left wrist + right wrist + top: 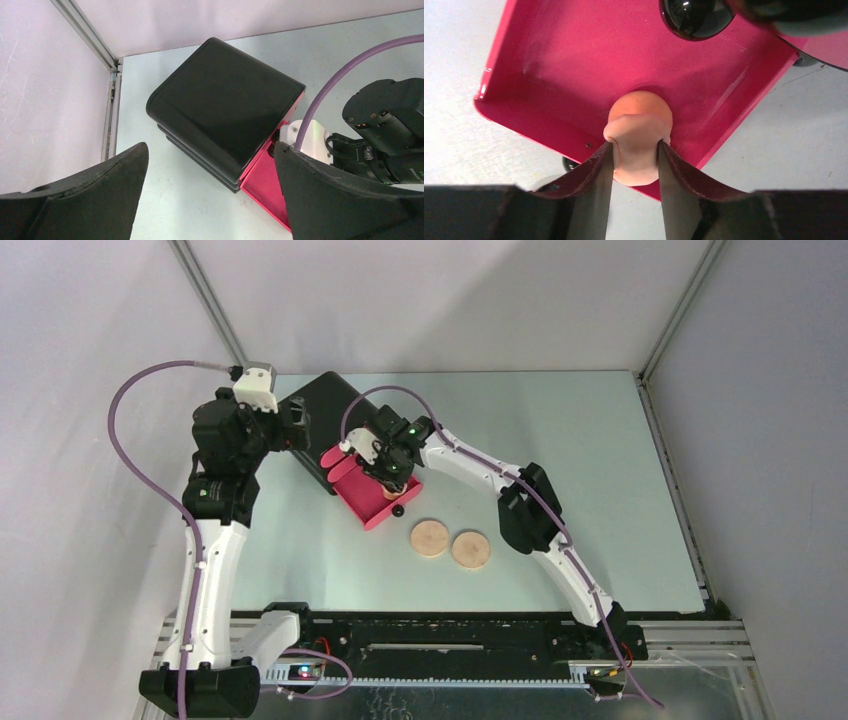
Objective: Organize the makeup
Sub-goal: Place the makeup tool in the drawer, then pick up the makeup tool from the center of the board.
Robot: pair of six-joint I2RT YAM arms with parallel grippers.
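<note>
My right gripper point(388, 480) is shut on a peach soft round point(636, 142) and holds it just over the near rim of an open pink drawer point(574, 75). Two tan round discs point(430, 537) point(470, 549) lie side by side on the table, near the drawer's front. My left gripper point(210, 146) is open and empty, hovering over the left corner of the black box point(225, 100). The sticks, the palette and the packet are out of view.
The black box point(325, 405) stands at the back left of the pale table point(600, 470), with its pink drawer point(380, 498) pulled out toward the middle. The drawer's black knob point(398, 511) points at the discs. Frame posts rise at the back corners.
</note>
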